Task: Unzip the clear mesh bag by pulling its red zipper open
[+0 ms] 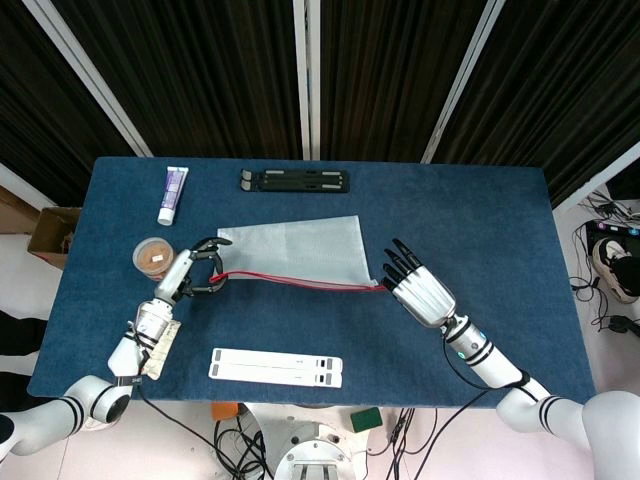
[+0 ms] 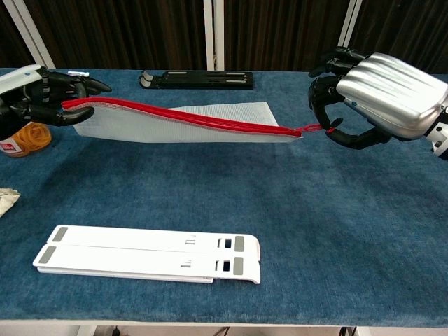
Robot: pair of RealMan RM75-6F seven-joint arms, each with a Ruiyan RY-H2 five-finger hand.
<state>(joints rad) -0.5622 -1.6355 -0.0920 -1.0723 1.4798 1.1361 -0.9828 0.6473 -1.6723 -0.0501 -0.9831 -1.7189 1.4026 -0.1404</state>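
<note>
The clear mesh bag (image 1: 295, 248) lies mid-table, its near edge lifted off the blue cloth. Along that edge runs the red zipper (image 1: 300, 281), stretched taut between both hands. My left hand (image 1: 193, 273) grips the bag's left corner at the zipper's end; in the chest view this left hand (image 2: 31, 103) holds the corner raised. Past the bag's right corner, my right hand (image 1: 421, 291) pinches the red zipper pull (image 2: 314, 128) between thumb and finger. In the chest view the right hand (image 2: 381, 98) hovers above the table, and the bag (image 2: 175, 120) hangs below the zipper (image 2: 183, 118).
A white folded stand (image 1: 276, 367) lies near the front edge. A black stand (image 1: 296, 180) and a purple tube (image 1: 172, 194) sit at the back. A brown jar (image 1: 154, 257) stands left of my left hand, an orange packet (image 1: 154, 372) beneath that arm.
</note>
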